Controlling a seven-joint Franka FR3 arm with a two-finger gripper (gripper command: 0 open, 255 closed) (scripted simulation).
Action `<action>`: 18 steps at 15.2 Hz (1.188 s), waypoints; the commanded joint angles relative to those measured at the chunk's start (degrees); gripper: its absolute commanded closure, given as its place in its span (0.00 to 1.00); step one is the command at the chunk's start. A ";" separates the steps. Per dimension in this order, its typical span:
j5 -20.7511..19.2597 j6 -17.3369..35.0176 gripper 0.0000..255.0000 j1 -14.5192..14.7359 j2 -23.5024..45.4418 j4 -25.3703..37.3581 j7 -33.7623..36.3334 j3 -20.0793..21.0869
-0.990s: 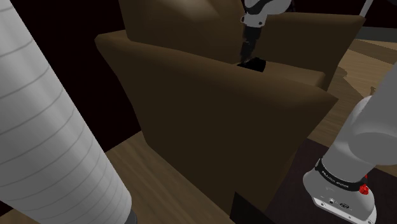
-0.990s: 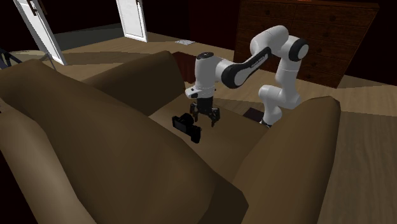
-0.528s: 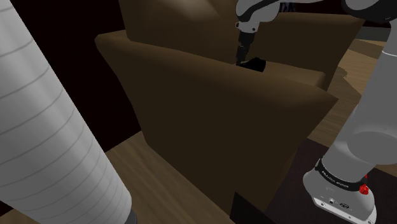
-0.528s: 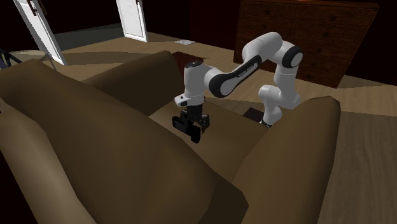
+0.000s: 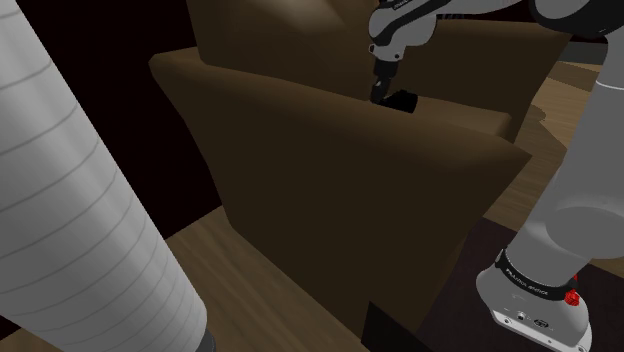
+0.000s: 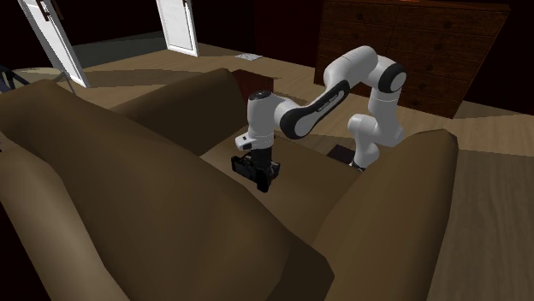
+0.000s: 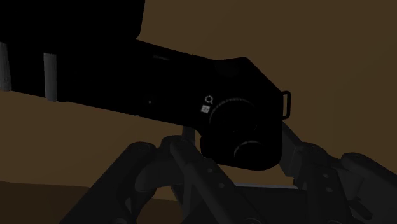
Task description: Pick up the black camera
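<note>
Black camera (image 7: 184, 83) lay on the seat of the brown sofa (image 6: 128, 197), close against the backrest and roughly midway between the two armrests. The white arm (image 6: 317, 101) reached over from the far side of the seat, with the gripper (image 6: 257, 165) pointing down onto the camera. Fingers (image 7: 191, 172) stood apart, one on either side of the camera's dial end; whether they were touching its body could not be told.

Small white magnifying-glass sign (image 7: 208, 99) on the black camera (image 7: 184, 83)
</note>
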 commanded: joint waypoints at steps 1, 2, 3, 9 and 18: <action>0.00 0.08 1.00 0.00 0.00 -0.12 -0.01 0.00; -0.01 0.07 1.00 0.00 -0.02 -0.13 -0.01 0.00; -0.02 0.09 1.00 0.01 -0.03 -0.15 0.01 0.00; -0.14 -0.62 1.00 0.03 -0.16 0.45 0.17 -0.01; -1.20 -7.10 1.00 0.07 -1.58 5.72 1.32 -0.20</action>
